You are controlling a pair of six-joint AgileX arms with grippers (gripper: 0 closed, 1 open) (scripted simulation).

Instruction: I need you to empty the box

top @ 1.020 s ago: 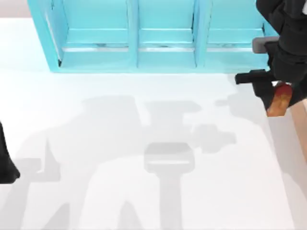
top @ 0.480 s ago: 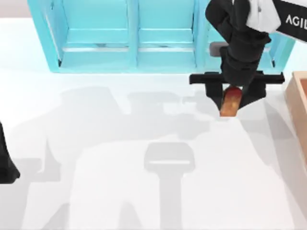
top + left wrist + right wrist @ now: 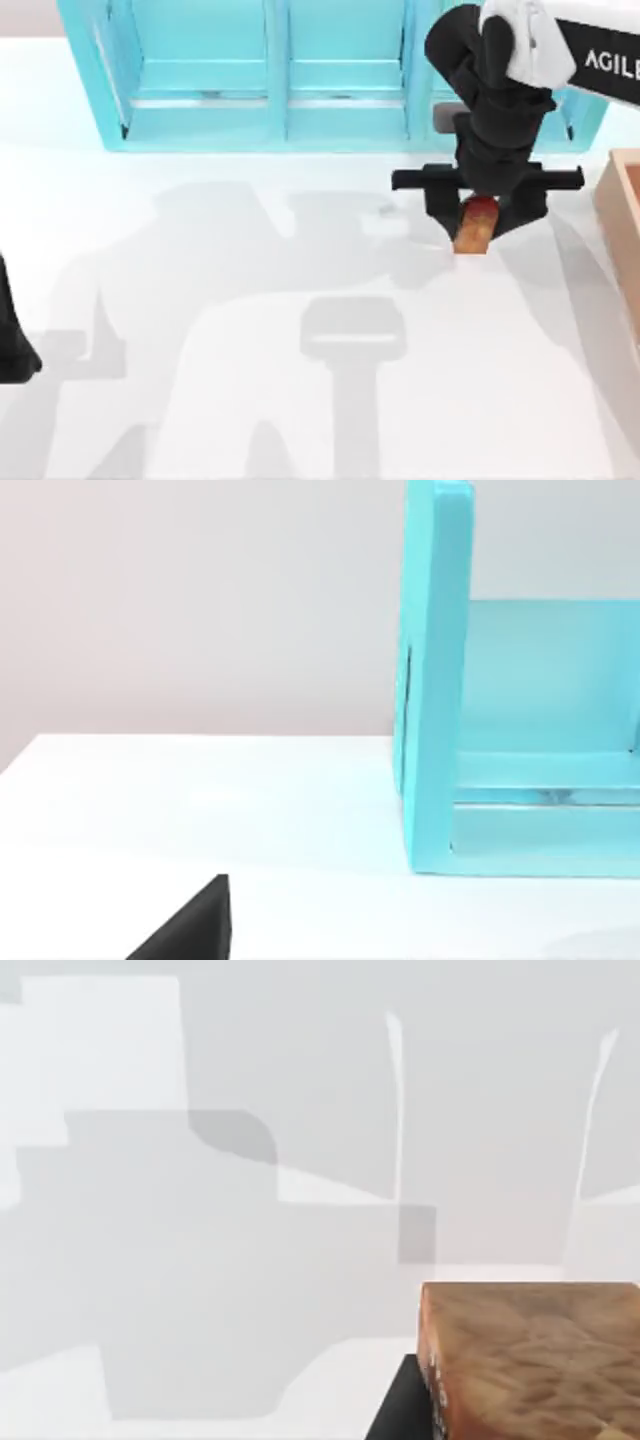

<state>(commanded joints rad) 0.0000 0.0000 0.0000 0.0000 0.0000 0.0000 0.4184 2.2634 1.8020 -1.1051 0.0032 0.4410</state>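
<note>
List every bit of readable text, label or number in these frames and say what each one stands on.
"AGILE", white capitals cut off by the picture's edge, on the black link of the right arm in the top view.
A few dark marks on the end face of the reddish-brown block held in the right gripper: too blurred to read.
Nothing legible on the turquoise shelf unit, the box or the table.

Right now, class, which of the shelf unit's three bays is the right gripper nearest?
The right-hand bay: the right gripper, shut on a brown block, hangs just in front of it.
</note>
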